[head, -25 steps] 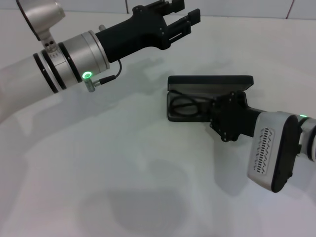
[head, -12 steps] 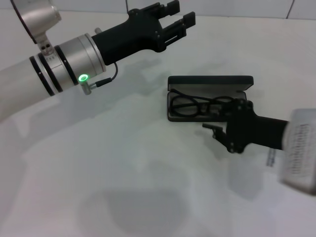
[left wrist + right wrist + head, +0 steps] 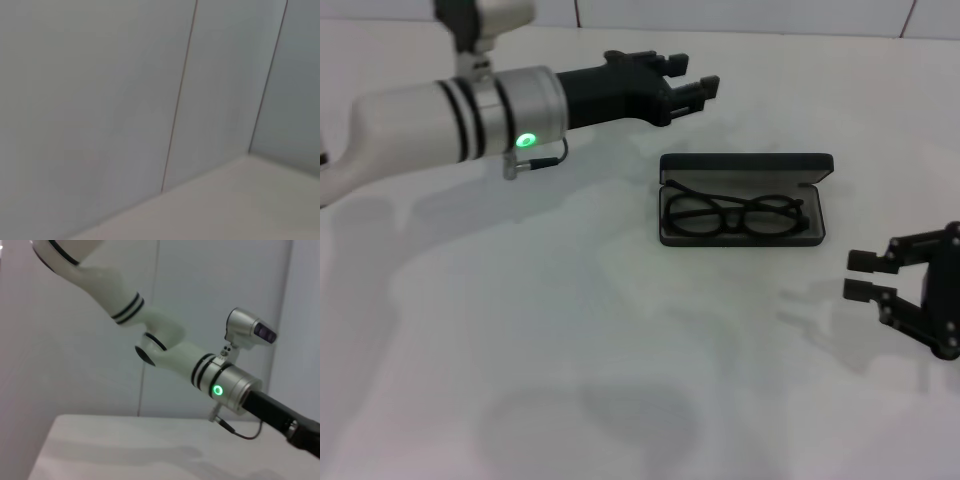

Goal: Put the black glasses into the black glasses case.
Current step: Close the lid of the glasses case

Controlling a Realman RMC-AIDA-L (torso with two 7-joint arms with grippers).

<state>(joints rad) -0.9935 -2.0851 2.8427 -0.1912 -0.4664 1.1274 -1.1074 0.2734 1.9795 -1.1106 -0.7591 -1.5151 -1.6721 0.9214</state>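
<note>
— Where are your grippers, and how do they stand?

— My right gripper (image 3: 866,276) sits low at the right edge of the head view, above the white table (image 3: 570,330), with its two fingertips pointing left toward the case. The fingers are nearly closed, with only a narrow gap between them, and nothing is held there. My left gripper (image 3: 692,84) reaches in from the upper left, up beyond the case's far left corner; its fingers are parted and hold nothing. A green light glows on that arm's silver wrist ring.

— And the black glasses?

— The black glasses (image 3: 735,216) lie inside the black glasses case (image 3: 745,168), lenses side by side along its length, resting in the tray. The case is open, with its lid standing up along the far side. It lies between my two grippers, close to both, touching neither.

— Do the wrist cameras add anything?

— Little. The left wrist view shows only a pale panelled wall (image 3: 125,100) and a strip of table. The right wrist view shows my left arm (image 3: 220,377) across the way, green light on, before the same wall.
</note>
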